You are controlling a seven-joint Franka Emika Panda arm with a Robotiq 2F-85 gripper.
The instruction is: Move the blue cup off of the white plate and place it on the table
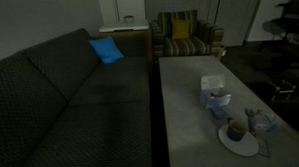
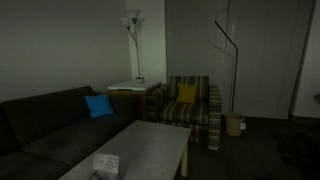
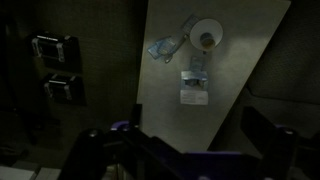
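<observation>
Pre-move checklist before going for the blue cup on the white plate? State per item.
1. Small round blue cup sits on flat round white plate: ok.
2. Gripper open, jaws wide apart, nothing between them: ok.
3. Gripper over cup: not ok; cup lies far off, near the wrist view's top edge.
4. Clearance around cup: cannot tell; greyish-blue glassy object and pale boxy object stand close to the plate.
5. Bare grey table top for set-down: ok.
6. Cup contents: cannot tell, too dark.
</observation>
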